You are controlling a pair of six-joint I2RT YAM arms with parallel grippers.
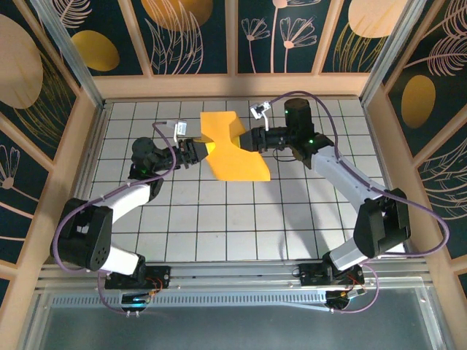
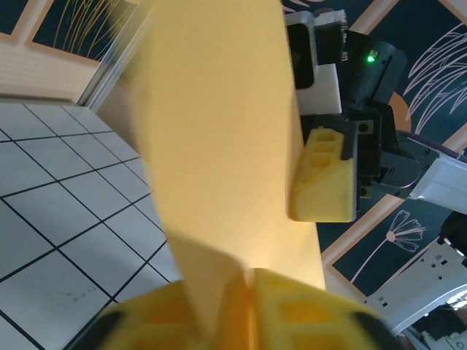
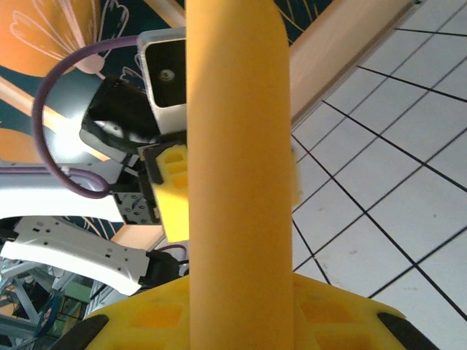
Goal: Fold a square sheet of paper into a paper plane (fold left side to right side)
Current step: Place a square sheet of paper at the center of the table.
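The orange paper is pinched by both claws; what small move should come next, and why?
Probably the left gripper should carry its edge a little rightward, over toward the right gripper. Both are shut on opposite edges of the square sheet of paper, which bows between them rather than lying folded flat, so the left side has not yet met the right.

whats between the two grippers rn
The square sheet of paper, pinched by the left gripper and the right gripper, spans the gap in the top view.
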